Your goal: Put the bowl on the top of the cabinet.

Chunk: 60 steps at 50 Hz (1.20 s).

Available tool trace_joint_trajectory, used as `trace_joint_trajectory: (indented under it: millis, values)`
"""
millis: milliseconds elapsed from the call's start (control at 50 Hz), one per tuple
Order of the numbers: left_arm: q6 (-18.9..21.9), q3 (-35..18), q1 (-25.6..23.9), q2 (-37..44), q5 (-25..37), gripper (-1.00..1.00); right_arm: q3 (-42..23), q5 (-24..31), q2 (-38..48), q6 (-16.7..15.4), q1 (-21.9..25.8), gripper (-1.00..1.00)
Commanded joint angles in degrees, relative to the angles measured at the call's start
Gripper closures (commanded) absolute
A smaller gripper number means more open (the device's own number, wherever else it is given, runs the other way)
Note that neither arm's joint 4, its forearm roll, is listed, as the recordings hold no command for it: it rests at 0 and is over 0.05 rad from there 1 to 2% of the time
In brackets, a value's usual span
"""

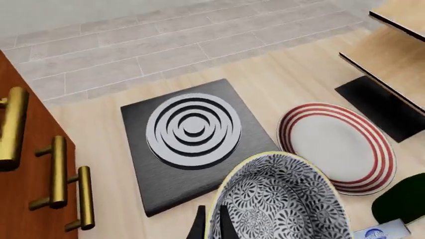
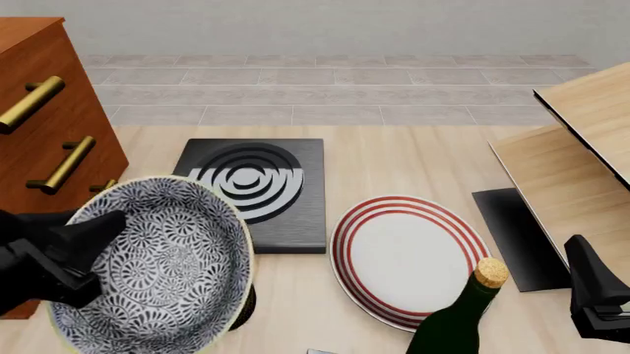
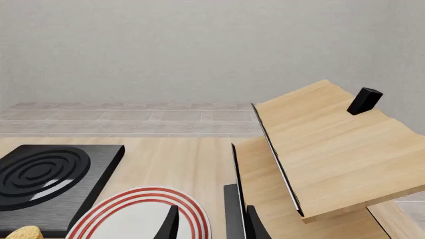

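The blue-patterned white bowl (image 2: 162, 265) hangs tilted above the table at the front left, its opening turned toward the camera. My left gripper (image 2: 91, 240) is shut on its left rim. In the left wrist view the two fingers (image 1: 199, 225) pinch the rim of the bowl (image 1: 279, 199). The reddish-brown cabinet (image 2: 44, 125) with brass bar handles stands just left of the bowl, and its top is well above the bowl. My right gripper (image 2: 595, 291) waits at the front right, open and holding nothing, also seen as the right gripper (image 3: 212, 226).
A black hob plate with grey rings (image 2: 261, 188) lies at centre. A white plate with red rings (image 2: 409, 258) lies to its right, and a green bottle with a cork (image 2: 462, 313) stands in front. A pale wooden shelf unit (image 2: 580, 147) fills the right side.
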Motion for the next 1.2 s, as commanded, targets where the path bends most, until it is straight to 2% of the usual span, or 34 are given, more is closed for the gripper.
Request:
trace_joint_trajectory:
  millis: [20, 60, 80, 200, 220, 240, 260, 320, 360, 400, 440, 460, 520, 700, 720, 740, 760, 820, 880, 940, 1060, 1100, 1140, 1200]
  values:
    - [-0.21, -5.97, -0.78, 2.53, -1.42, 1.0, 0.0, 0.0, 0.0, 0.01, -0.01, -1.0]
    - [-0.1, -6.5, -1.09, 2.76, -1.56, 1.0, 0.0, -0.01, 0.02, 0.0, 0.0, -1.0]
    - [-0.74, -7.2, -0.69, 5.94, -3.45, 1.0, 0.0, -0.01, 0.01, 0.0, 0.0, -1.0]
    - [-2.45, -8.32, -2.02, 6.65, -3.58, 1.0, 0.0, 0.0, 0.0, 0.0, 0.0, -1.0]
    - [-1.39, -9.04, -2.29, 10.84, -7.31, 1.0, 0.0, 0.0, 0.01, 0.02, -0.01, -1.0]
    - [-4.24, -9.76, -3.49, 12.8, -8.79, 1.0, 0.0, 0.0, -0.01, 0.01, 0.0, -1.0]
    - [-3.45, -10.42, -3.03, 13.95, -9.17, 1.0, 0.0, 0.0, 0.0, 0.0, 0.0, -1.0]
    - [-4.4, -10.65, -3.47, 14.33, -9.19, 1.0, 0.0, 0.0, 0.01, 0.01, -0.01, -1.0]
    - [-8.48, -10.98, -4.19, 14.78, -8.78, 1.0, 0.0, 0.0, 0.01, 0.02, -0.01, -1.0]
    - [-7.88, -11.85, -3.29, 20.06, -12.44, 1.0, 0.0, 0.01, -0.02, 0.0, 0.0, -1.0]
    - [-8.94, -11.41, -3.12, 22.37, -14.57, 1.0, 0.0, 0.0, 0.0, 0.0, 0.0, -1.0]
    - [-7.01, -12.73, -3.62, 23.63, -14.36, 1.0, 0.0, 0.0, -0.01, 0.01, 0.0, -1.0]
    - [-8.83, -13.85, -3.39, 24.83, -14.78, 1.0, 0.0, 0.0, 0.0, 0.0, 0.0, -1.0]
    - [-9.32, -15.7, -4.02, 27.45, -15.87, 1.0, 0.0, 0.0, 0.0, 0.01, 0.01, -1.0]
    - [-11.62, -15.53, -4.03, 27.56, -16.38, 1.0, 0.0, 0.01, -0.02, 0.0, 0.0, -1.0]
    - [-10.78, -16.19, -3.94, 28.88, -15.76, 1.0, 0.0, 0.0, 0.0, 0.0, 0.0, -1.0]
    - [-12.3, -15.7, -3.72, 27.75, -16.72, 1.0, 0.0, 0.0, -0.01, 0.0, 0.01, -1.0]
    - [-11.82, -16.63, -2.71, 28.98, -16.59, 1.0, 0.0, 0.01, -0.02, 0.0, 0.0, -1.0]
    - [-14.38, -18.44, -1.59, 32.35, -15.4, 1.0, 0.0, -0.01, 0.02, 0.01, 0.01, -1.0]
    - [-13.88, -18.94, -0.52, 33.26, -14.8, 1.0, 0.0, 0.0, 0.0, 0.01, -0.01, -1.0]
    - [-17.83, -20.62, 0.45, 37.85, -13.89, 1.0, 0.0, -0.01, 0.02, 0.01, 0.0, -1.0]
    - [-16.8, -21.4, 0.61, 39.35, -13.45, 1.0, 0.0, 0.0, 0.01, 0.0, 0.0, -1.0]
    - [-16.67, -20.8, 3.67, 40.92, -13.89, 1.0, 0.0, 0.0, -0.01, 0.01, 0.0, -1.0]
    - [-16.22, -21.35, 2.85, 41.44, -13.6, 1.0, 0.0, 0.0, 0.0, 0.0, 0.0, -1.0]
